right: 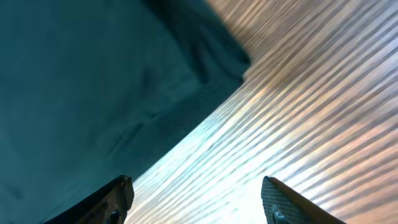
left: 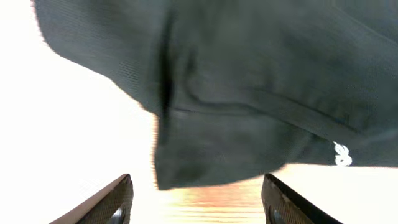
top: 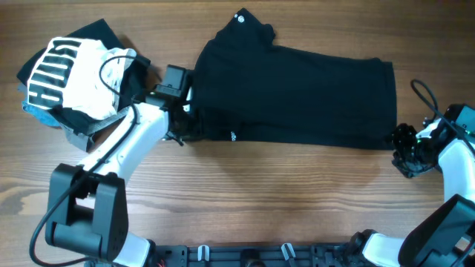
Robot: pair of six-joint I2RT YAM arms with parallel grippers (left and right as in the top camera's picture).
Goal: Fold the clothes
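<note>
The black T-shirt [top: 297, 93] lies folded lengthwise across the back middle of the table, with a tiny white round logo at its top left and a small white label mark at its front edge. My left gripper [top: 185, 111] is open at the shirt's left end; the left wrist view shows the shirt's corner [left: 249, 93] just ahead of the empty fingers [left: 196, 199]. My right gripper [top: 402, 148] is open at the shirt's right front corner; the right wrist view shows the fabric [right: 93, 81] at the left and bare wood between the fingers [right: 196, 199].
A pile of other garments [top: 74, 74] sits at the back left, topped by a white one with a black striped print, right behind my left arm. The wooden table [top: 260, 200] extends in front of the shirt.
</note>
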